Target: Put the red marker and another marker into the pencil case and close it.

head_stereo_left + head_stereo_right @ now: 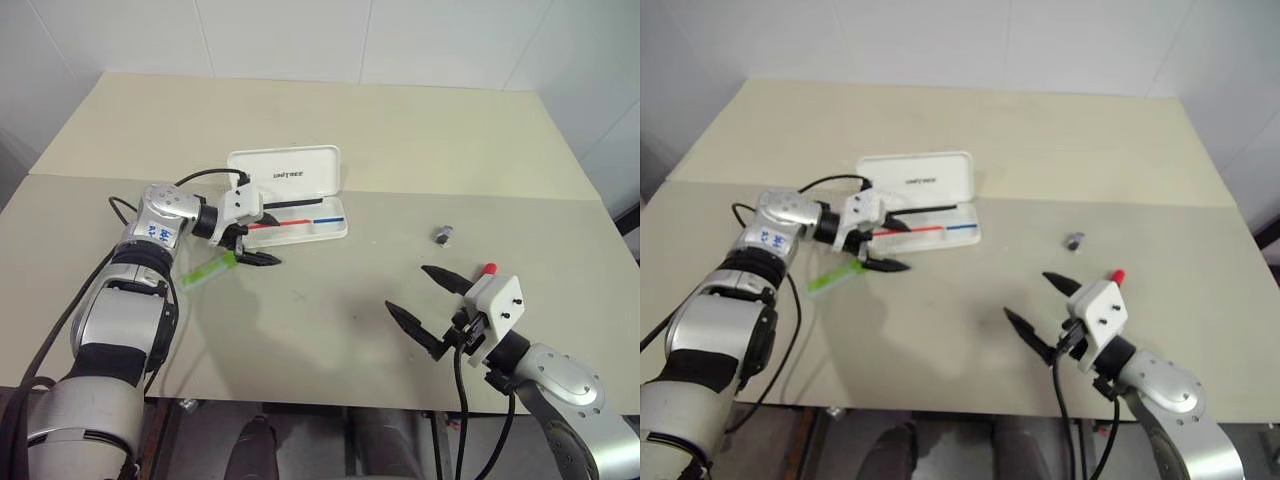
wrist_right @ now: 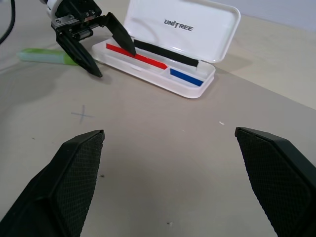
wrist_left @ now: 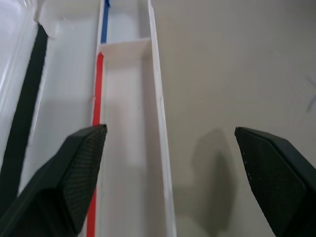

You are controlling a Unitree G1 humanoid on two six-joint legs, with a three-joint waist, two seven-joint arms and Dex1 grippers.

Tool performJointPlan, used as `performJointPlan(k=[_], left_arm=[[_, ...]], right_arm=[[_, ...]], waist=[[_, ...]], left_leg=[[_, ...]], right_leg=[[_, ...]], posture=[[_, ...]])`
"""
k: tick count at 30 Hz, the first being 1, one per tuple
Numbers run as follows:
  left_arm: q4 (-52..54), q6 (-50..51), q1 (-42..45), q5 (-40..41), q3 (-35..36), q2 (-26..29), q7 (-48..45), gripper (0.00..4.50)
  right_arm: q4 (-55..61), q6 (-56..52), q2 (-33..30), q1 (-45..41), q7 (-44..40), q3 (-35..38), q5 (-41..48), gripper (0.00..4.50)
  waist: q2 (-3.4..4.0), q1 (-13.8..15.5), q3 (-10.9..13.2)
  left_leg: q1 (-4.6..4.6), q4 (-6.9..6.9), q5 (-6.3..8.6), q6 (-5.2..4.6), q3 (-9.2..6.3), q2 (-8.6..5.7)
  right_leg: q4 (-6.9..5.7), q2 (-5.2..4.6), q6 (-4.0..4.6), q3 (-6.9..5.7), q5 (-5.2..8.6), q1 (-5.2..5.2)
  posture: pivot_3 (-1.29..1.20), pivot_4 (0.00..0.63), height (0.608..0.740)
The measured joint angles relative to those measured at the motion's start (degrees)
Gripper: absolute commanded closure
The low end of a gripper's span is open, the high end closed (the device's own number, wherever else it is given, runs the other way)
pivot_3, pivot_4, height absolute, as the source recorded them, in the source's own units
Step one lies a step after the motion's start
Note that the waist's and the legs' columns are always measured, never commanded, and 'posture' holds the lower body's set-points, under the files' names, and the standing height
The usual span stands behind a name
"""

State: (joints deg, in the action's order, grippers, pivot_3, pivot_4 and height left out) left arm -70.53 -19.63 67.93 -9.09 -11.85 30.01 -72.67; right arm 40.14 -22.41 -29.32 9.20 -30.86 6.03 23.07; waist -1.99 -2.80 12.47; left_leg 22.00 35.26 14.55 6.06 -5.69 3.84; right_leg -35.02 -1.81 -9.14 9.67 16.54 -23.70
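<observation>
The white pencil case (image 1: pixel 285 172) lies open at the middle of the table, its "UNITREE" lid tipped back and its tray (image 3: pixel 126 148) empty except for a black strip and a printed red-blue stripe. My left gripper (image 1: pixel 255 238) is open at the tray's left end, one finger over the tray and the other over the table in front of it. The light-green marker (image 1: pixel 208 270) lies on the table just left of that gripper. The red marker (image 1: pixel 489 269) shows as a red cap behind my right gripper's wrist housing. My right gripper (image 1: pixel 408 288) hovers open and empty at the front right.
A small dark grey lump (image 1: pixel 443 235) lies on the table right of the case. The beige table (image 1: pixel 330 320) has a seam running across behind the case, with white walls beyond its far edge. A faint cross mark (image 2: pixel 82 115) sits on the tabletop.
</observation>
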Motion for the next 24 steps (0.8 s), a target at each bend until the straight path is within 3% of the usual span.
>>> performJointPlan(k=[10,23,24], left_arm=[[-0.9,1.7,1.2,-3.9,-1.6,-1.0,5.0,0.05],[-1.7,2.0,1.0,-4.1,-0.3,-1.8,6.3,4.36],[-1.6,1.8,1.0,-4.0,-0.1,-1.8,5.9,4.45]], right_arm=[[0.0,-0.1,0.1,-1.0,0.2,0.0,-0.2,0.0],[0.1,-0.2,-1.7,-1.9,-1.6,0.1,1.0,0.0],[-0.1,-0.3,-1.9,-2.0,-1.8,0.2,1.2,0.0]], waist=[[-0.09,-0.3,0.0],[-0.18,-0.3,0.0],[-0.18,-0.3,0.0]], left_leg=[[-0.23,0.13,-0.29,-0.17,0.04,-0.01],[-0.14,-0.04,-0.31,-0.21,0.06,-0.01],[-0.15,-0.06,-0.31,-0.22,0.07,-0.01]], right_leg=[[0.13,0.0,0.81,0.04,0.01,0.24],[0.25,0.0,0.77,0.06,0.02,0.17],[0.24,0.0,0.74,0.06,0.05,0.18]], posture=[[0.0,0.15,0.74],[0.0,0.15,0.74],[0.0,0.15,0.74]])
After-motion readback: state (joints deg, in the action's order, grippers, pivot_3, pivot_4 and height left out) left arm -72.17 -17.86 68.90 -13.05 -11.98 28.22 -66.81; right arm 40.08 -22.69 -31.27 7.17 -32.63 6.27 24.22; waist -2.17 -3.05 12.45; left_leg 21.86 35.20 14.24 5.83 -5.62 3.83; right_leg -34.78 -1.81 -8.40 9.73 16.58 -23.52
